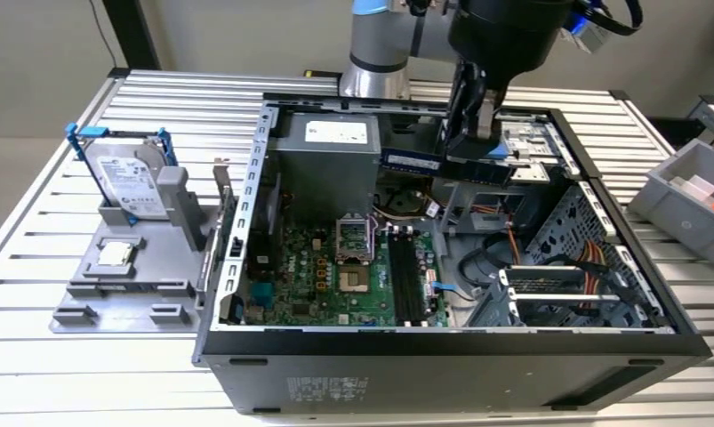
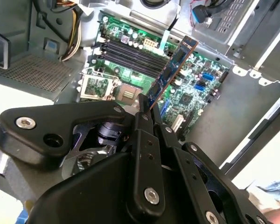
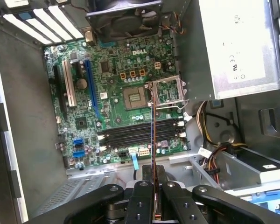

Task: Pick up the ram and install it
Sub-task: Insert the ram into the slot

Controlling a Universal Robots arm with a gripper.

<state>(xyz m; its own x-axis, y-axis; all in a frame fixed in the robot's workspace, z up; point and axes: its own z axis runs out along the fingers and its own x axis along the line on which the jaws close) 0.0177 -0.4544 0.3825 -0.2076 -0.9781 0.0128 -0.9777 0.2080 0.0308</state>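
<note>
My gripper (image 2: 148,111) pinched tight on ram (image 1: 428,164), upper centre of exterior frame, above open case (image 1: 452,365). Second wrist view showed ram's blue face; first wrist view, thin edge over memory slots (image 3: 126,136).

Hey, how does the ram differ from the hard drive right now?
Shape: the ram is a thin, narrow bluish stick, while the hard drive is a broad silver block in a blue frame.
Place: the ram is clamped in the hand above the open case. The hard drive stands in a grey holder on the table, at the exterior view's left.
Shared: neither is fitted into the case.
</note>
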